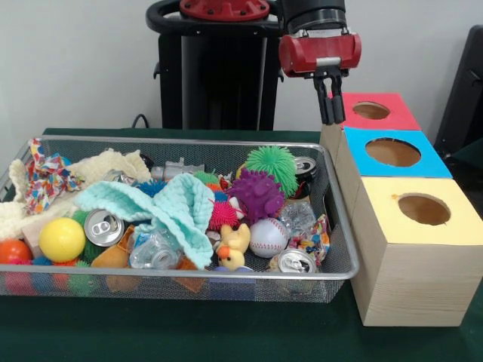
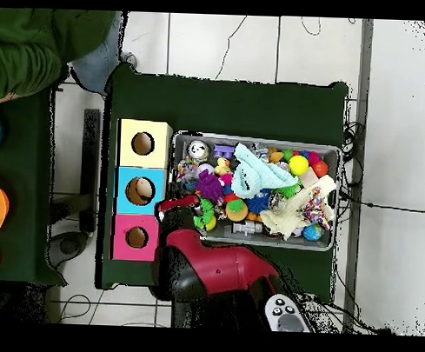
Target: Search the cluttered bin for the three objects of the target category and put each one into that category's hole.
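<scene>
The gripper [image 1: 330,105] hangs at the upper right of the front view, beside the red box [image 1: 375,111], fingers nearly together and holding nothing. The bin [image 1: 339,226] at lower left is packed: spiky balls [image 1: 259,194], a baseball [image 1: 268,237], cans [image 1: 103,226], a mint cloth [image 1: 170,207], a duck [image 1: 234,246]. The target category can't be told. The blue box [image 1: 393,153] and yellow box [image 1: 423,210] show holes whose wooden inner walls are in view, so I judge most sorting remains.
</scene>
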